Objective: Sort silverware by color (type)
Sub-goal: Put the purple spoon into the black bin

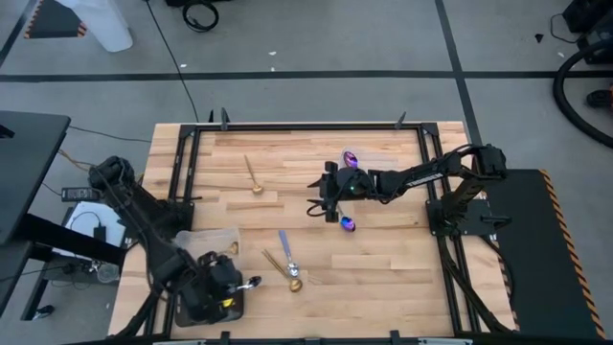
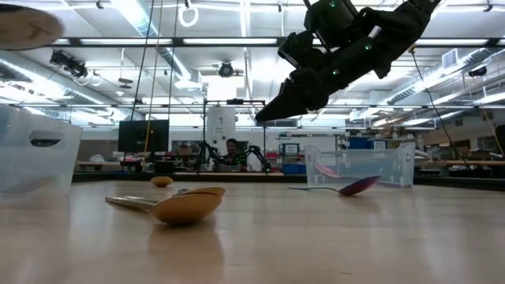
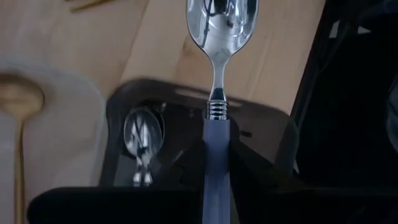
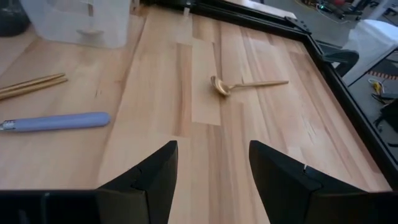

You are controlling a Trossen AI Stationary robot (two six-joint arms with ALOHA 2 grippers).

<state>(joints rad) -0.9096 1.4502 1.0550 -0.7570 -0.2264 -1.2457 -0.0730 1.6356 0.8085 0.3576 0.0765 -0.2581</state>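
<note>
Wood table (image 1: 383, 268), black frame (image 1: 306, 126) along edges. Clear tray (image 1: 201, 240) near front-left corner, black tray (image 1: 187, 309) just beside it. Clear tub (image 2: 363, 167) at far side in low view. Person (image 2: 231, 150) seated in room beyond table.

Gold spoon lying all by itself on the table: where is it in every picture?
High view: the gold spoon lies alone on the wood, upper left.
Low view: probably the tiny gold lump far back, left of middle.
Left wrist view: not in it.
Right wrist view: the gold spoon lies ahead of the open right claw.
Shared landmark: the clear container.
</note>
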